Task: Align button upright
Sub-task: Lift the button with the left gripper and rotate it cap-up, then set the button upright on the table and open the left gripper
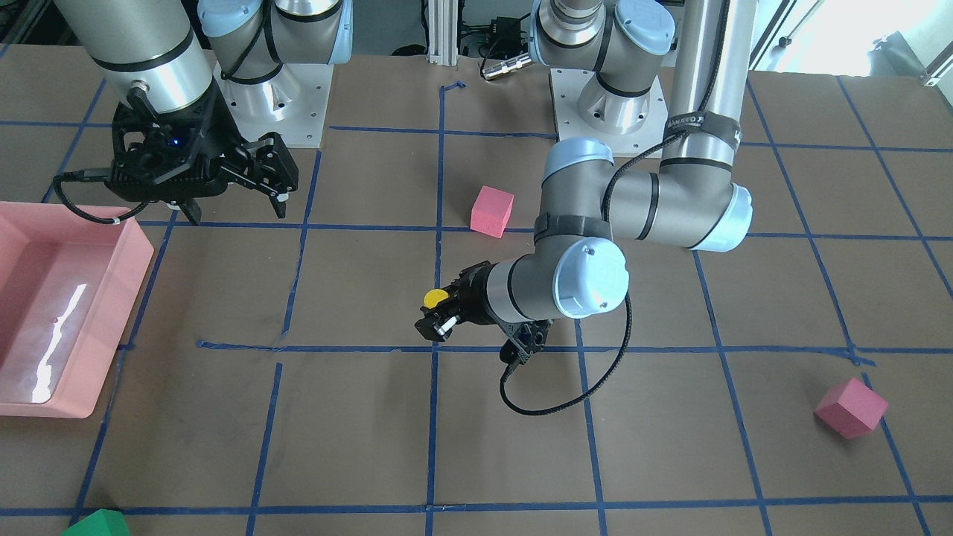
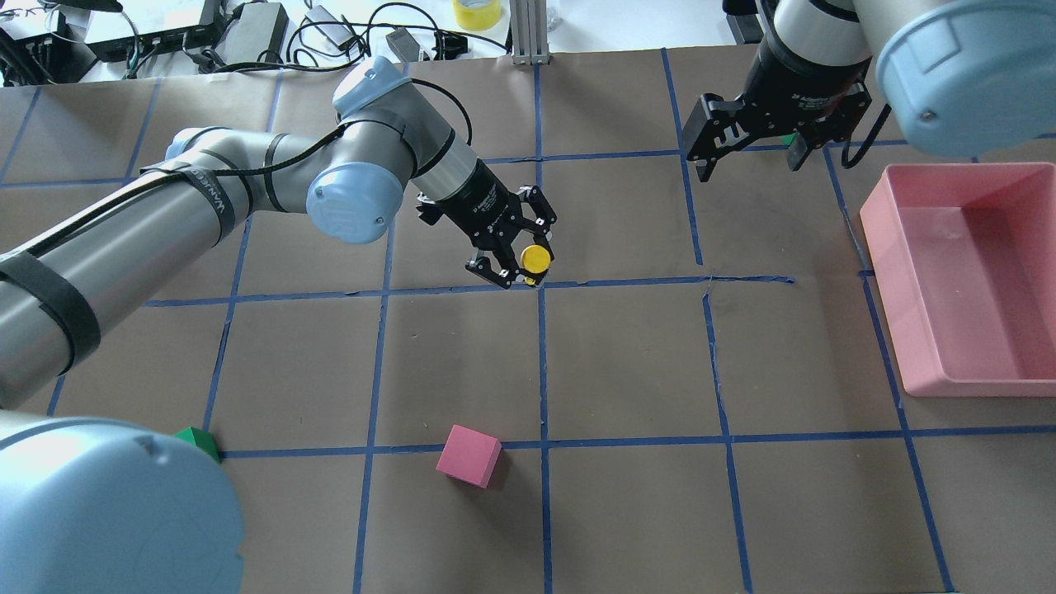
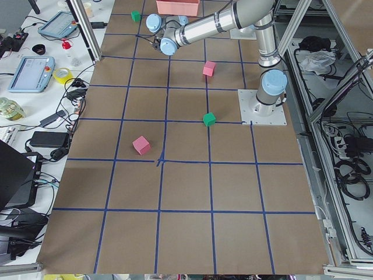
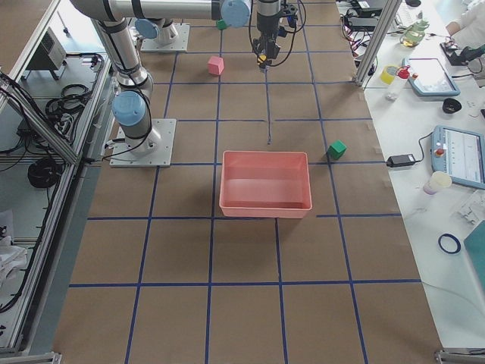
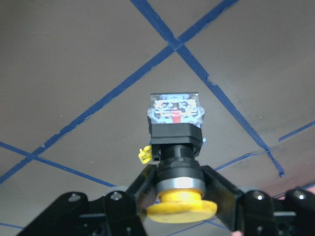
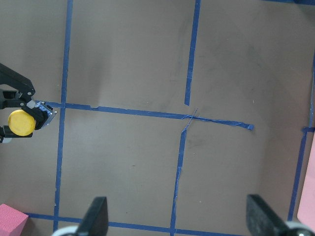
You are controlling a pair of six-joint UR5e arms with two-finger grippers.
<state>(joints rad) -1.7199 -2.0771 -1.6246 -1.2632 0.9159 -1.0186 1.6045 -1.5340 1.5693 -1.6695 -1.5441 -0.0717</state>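
Note:
The button (image 2: pixel 536 258) has a round yellow cap, a black body and a silvery contact end. My left gripper (image 2: pixel 524 266) is shut on its body, near a blue tape crossing at the table's middle. In the front view the cap (image 1: pixel 435 298) is on top and the silvery end is lower. In the left wrist view the button (image 5: pixel 176 142) points away from the camera toward the table, with the fingers (image 5: pixel 221 184) on its neck. It also shows in the right wrist view (image 6: pixel 21 122). My right gripper (image 2: pixel 749 161) is open and empty, hovering far off near the pink tray.
A pink tray (image 2: pixel 965 388) stands at the right side of the overhead view. A pink cube (image 2: pixel 469 455) and a green cube (image 2: pixel 196 440) lie nearer the robot. Another pink cube (image 1: pixel 851 407) and a green cube (image 1: pixel 97 523) lie toward the far side.

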